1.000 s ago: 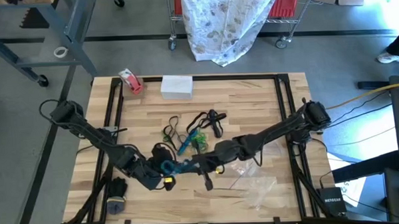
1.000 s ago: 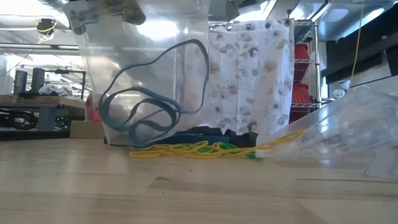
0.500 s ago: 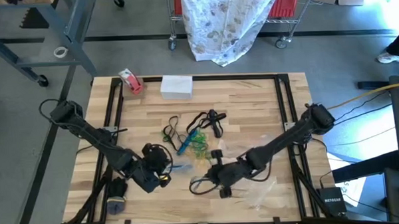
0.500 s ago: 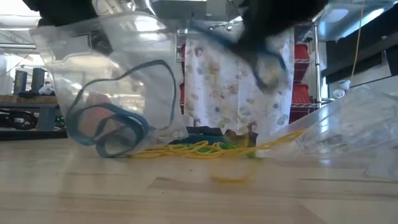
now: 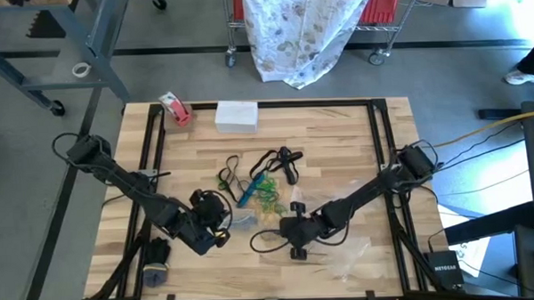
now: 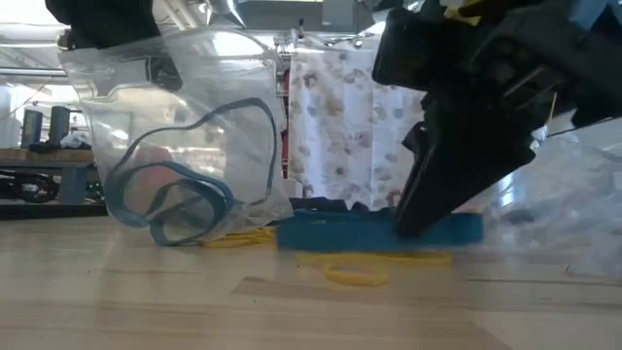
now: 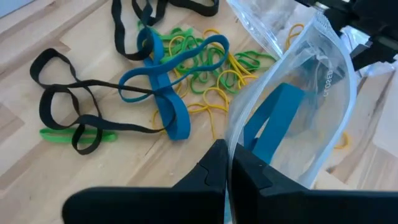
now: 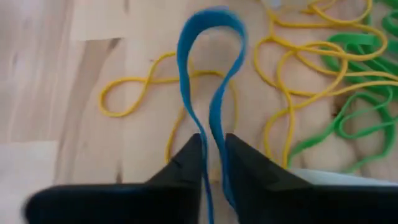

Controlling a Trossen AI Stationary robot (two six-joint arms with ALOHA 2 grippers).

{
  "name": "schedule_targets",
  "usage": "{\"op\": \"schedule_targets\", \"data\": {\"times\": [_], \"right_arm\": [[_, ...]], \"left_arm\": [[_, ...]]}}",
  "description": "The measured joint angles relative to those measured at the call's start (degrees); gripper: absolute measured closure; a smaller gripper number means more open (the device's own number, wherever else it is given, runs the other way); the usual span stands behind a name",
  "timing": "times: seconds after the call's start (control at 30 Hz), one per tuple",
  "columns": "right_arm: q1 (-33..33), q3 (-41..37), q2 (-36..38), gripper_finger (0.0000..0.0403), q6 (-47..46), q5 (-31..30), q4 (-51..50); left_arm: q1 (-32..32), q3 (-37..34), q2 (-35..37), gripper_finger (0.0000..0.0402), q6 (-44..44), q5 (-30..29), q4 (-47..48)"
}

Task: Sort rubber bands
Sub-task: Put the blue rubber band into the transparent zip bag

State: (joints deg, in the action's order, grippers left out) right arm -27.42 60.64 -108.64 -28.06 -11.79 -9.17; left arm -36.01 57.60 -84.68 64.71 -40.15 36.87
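Rubber bands (image 5: 259, 181) clutter centre; far boards (image 5: 329, 130) hold a white box and tape roll.

Rubber bands (image 5: 258, 188) black, blue, green, yellow, tangled mid-table; blue loop (image 8: 210, 112) between fingers.

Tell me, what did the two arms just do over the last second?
The right gripper pulled away from the clear bag toward the right of the table and came down low, a blue band now between its fingers. The left gripper stayed clamped on the bag, which shifted slightly with blue bands inside. The band pile and tape roll stayed put.
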Motion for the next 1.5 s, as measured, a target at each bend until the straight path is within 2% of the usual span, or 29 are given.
{"op": "schedule_targets", "data": {"times": [0.13, 0.27, 0.57, 0.77, 1.1, 1.17, 1.33, 1.5], "right_arm": [[0.9, 1.3, 0.1, 0.0261, 3.0, 2.0, -0.4], [0.9, 2.2, 0.2, 0.0223, 7.2, 1.7, 0.0], [1.2, 2.1, -1.1, 0.0211, 11.8, 3.1, 1.0], [1.6, 2.2, -3.1, 0.0250, 14.9, 2.4, 4.2], [2.0, 2.2, -3.1, 0.0393, 14.4, 3.8, 4.9], [1.9, 2.2, -3.2, 0.0396, 14.3, 3.9, 4.9], [2.0, 2.2, -3.8, 0.0370, 13.3, 3.9, 4.6], [2.0, 2.2, -3.8, 0.0362, 13.3, 3.9, 4.6]], "left_arm": [[0.0, 0.0, 0.0, 0.0401, 0.0, 0.0, 0.0], [0.0, 0.0, 0.0, 0.0402, -0.2, 0.0, 0.0], [0.0, 0.0, 0.0, 0.0402, -0.1, 0.0, -0.4], [0.0, 0.0, 0.0, 0.0401, -0.4, 0.0, -0.5], [-0.1, 0.0, 0.0, 0.0401, -0.6, 0.0, -0.9], [-0.1, 0.0, 0.0, 0.0401, -0.6, 0.0, -1.5], [-0.1, 0.0, 0.0, 0.0401, -1.1, 0.0, -1.8], [-0.1, 0.0, 0.0, 0.0401, -1.2, 0.1, -2.1]]}}
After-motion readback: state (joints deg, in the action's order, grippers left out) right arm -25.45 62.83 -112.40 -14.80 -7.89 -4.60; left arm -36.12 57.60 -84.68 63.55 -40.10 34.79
